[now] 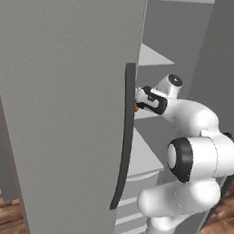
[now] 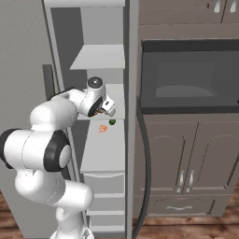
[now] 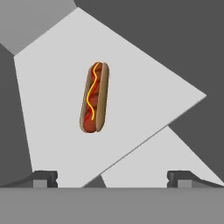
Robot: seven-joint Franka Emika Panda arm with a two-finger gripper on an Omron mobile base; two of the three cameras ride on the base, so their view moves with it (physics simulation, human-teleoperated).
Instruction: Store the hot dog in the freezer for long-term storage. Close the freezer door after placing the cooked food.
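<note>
A: How much room do you have around the hand (image 2: 110,108)?

B: You are reaching into the freezer (image 2: 100,32), between its grey left wall and the divider on the right. The freezer door (image 1: 59,109) stands open on your left, and its long dark handle (image 1: 125,135) runs close beside your forearm in the left base view. A white shelf (image 2: 100,57) hangs above the hand, and another shelf (image 2: 103,149) lies below it, with white drawers (image 2: 105,183) under that.

A: What else is near you?

B: On the lower shelf you can see a flat orange scrap (image 2: 102,129) and a small dark green round item (image 2: 112,122), near each other and just below the hand. To your right, past the divider, sits the dark microwave (image 2: 189,77) above brown cabinet doors (image 2: 186,161). The right fridge door's dark curved handle (image 2: 145,163) crosses in front of those cabinets.

A: And the hot dog?

B: In the hand view the hot dog (image 3: 94,97) lies on a white shelf (image 3: 144,92), well ahead of your fingertips (image 3: 44,178) and apart from them, closer to the left one. It lies lengthwise along your line of sight, sausage and mustard stripe facing you. Your hand is spread wide with nothing between the fingers.
</note>
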